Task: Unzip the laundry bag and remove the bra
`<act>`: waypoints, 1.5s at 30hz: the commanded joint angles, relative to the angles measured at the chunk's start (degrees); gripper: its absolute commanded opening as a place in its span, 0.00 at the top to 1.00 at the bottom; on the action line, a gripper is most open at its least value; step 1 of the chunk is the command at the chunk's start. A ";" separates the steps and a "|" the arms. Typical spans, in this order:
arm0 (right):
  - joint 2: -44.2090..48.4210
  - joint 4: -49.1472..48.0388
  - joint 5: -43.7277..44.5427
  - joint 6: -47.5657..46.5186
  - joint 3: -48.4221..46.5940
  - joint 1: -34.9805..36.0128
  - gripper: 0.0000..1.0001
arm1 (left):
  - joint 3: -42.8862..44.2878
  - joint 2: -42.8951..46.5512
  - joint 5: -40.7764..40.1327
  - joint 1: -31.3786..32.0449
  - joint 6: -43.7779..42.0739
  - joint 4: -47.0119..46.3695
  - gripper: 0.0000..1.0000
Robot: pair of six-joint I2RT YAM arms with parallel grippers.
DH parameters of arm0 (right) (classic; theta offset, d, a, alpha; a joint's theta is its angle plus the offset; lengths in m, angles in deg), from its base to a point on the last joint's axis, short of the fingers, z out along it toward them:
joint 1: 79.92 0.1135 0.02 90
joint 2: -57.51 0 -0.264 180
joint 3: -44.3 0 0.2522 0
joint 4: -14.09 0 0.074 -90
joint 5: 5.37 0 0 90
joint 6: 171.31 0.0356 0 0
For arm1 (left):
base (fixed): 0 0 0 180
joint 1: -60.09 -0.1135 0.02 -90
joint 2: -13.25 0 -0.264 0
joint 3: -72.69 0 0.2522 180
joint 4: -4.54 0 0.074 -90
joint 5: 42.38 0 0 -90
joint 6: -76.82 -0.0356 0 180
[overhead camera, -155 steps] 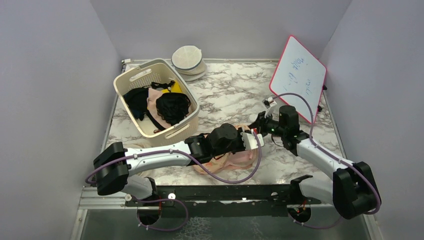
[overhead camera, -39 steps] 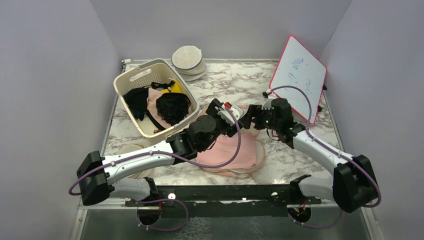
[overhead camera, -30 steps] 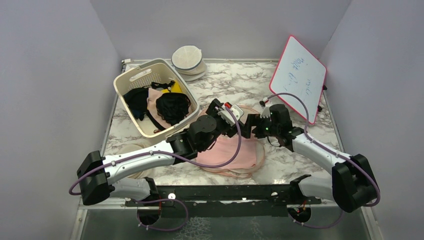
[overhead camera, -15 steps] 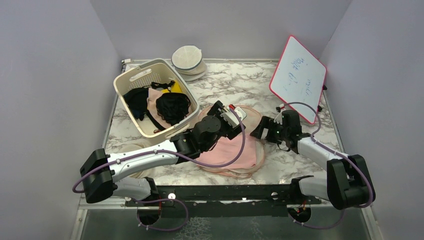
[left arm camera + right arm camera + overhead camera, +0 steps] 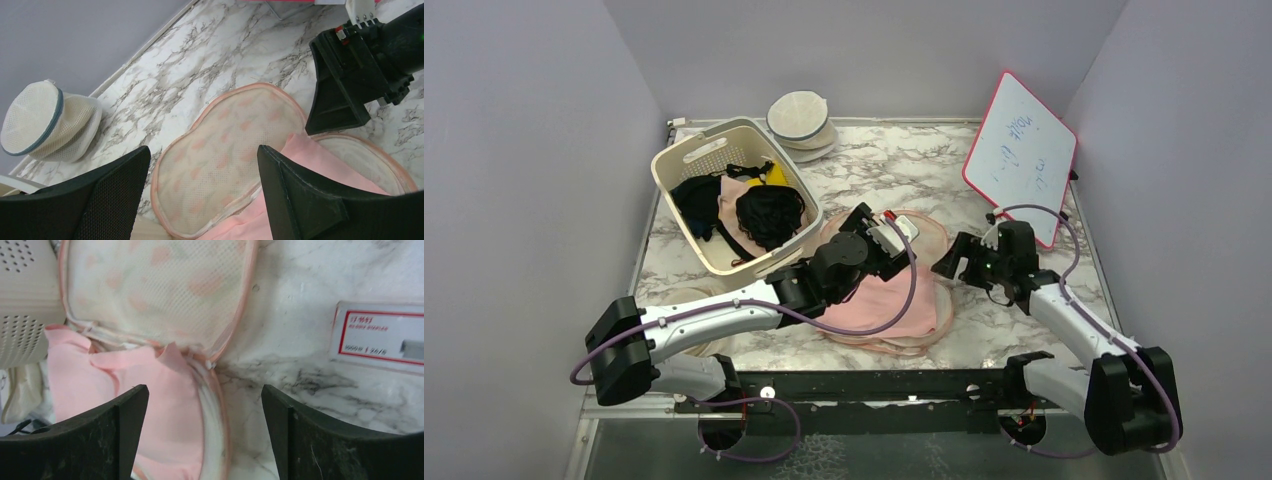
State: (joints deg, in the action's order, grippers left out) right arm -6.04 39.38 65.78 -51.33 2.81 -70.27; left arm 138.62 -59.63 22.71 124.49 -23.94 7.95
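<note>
The laundry bag (image 5: 927,236) lies unzipped on the table, its lid (image 5: 225,145) folded back with the pale mesh lining facing up. The pink bra (image 5: 886,300) rests in the lower half (image 5: 218,412) and spills over the hinge (image 5: 150,380). My left gripper (image 5: 902,228) hovers open over the lid (image 5: 202,150), holding nothing. My right gripper (image 5: 946,266) is open at the bag's right edge. Bra and rim show between its fingers (image 5: 205,390), and nothing is gripped. One right finger (image 5: 340,90) shows in the left wrist view.
A cream basket (image 5: 686,160) with black garments stands at the back left. Stacked white domed cases (image 5: 801,120) sit behind it. A red-framed whiteboard (image 5: 1021,155) leans at the back right. A red-bordered label (image 5: 380,335) lies on the marble beside the bag.
The right gripper has drawn back to the right, off the lid to the bag's right edge. The left arm has shifted and risen. Five seconds ago the bag lay under the left arm.
</note>
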 commanded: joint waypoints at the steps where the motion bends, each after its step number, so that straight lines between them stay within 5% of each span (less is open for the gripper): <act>1: 4.58 3.54 -3.98 3.61 2.89 -0.25 0.20 | 2.20 0.21 1.29 0.42 1.11 0.41 0.28; 10: 3.31 2.94 -1.86 9.18 6.96 -0.25 0.28 | 2.07 -0.35 0.27 0.41 0.52 0.34 0.28; 15: 3.58 0.75 -3.31 11.45 10.39 -0.26 0.44 | 1.89 -0.63 0.23 0.50 0.45 0.11 0.28; 24: 11.23 3.84 11.16 17.48 10.84 -0.27 0.77 | 2.08 -1.65 -0.19 0.58 0.21 0.47 0.27; 30: 11.02 4.89 13.35 17.23 10.47 -0.25 0.99 | 2.07 -1.59 -0.15 0.86 0.21 0.46 0.27; 41: 15.11 11.83 28.44 18.17 5.80 -0.26 0.99 | 2.32 -2.38 -0.51 1.08 0.00 1.01 0.27; 45: 16.59 9.61 26.52 15.08 5.22 -0.25 0.71 | 2.82 -3.23 -0.68 1.08 0.64 1.56 0.26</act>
State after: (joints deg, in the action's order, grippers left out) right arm 8.80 49.76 88.69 -33.25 9.91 -70.29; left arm 139.21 -61.79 22.71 125.21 -23.79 9.18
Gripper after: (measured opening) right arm 0.186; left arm 0.734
